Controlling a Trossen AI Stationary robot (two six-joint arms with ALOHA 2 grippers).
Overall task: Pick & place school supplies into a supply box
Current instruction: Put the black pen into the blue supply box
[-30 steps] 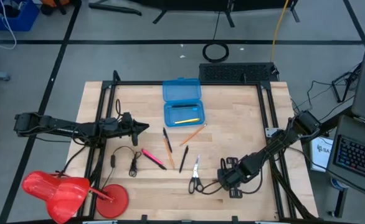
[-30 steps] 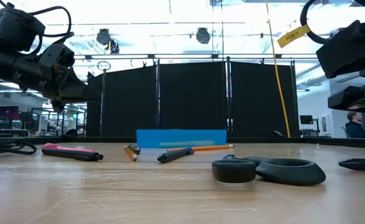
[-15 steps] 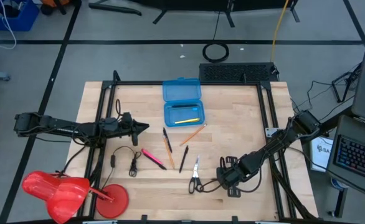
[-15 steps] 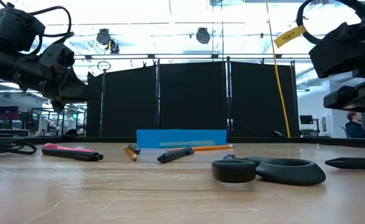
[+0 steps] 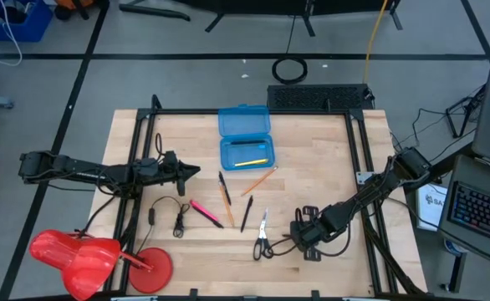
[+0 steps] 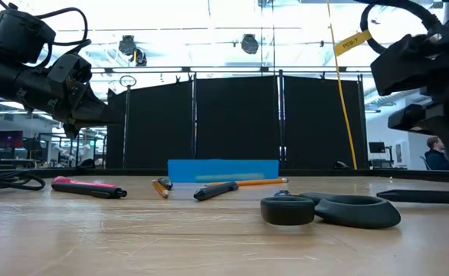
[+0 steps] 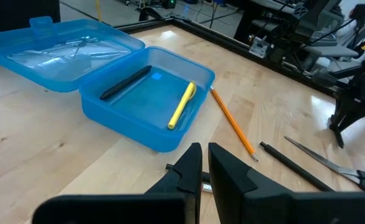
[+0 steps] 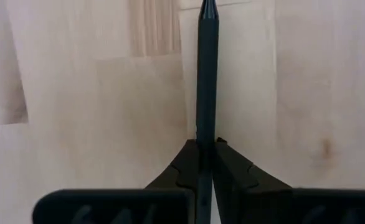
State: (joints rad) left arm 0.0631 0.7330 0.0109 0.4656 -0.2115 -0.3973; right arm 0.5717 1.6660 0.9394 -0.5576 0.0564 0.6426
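Pinching a black pen tight, the right gripper holds it far back; judged risk: pivoting loose before reaching the box. Left gripper pressed together, idle.

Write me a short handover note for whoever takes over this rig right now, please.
Right gripper: low at the table's front right, shut on a black pen.
Left gripper: shut, empty, hovering left of the box.
Done: box open, with a yellow pen and a black one inside.
Left: the held pen, scissors, pink pen, two orange pencils and the other pens on the table.
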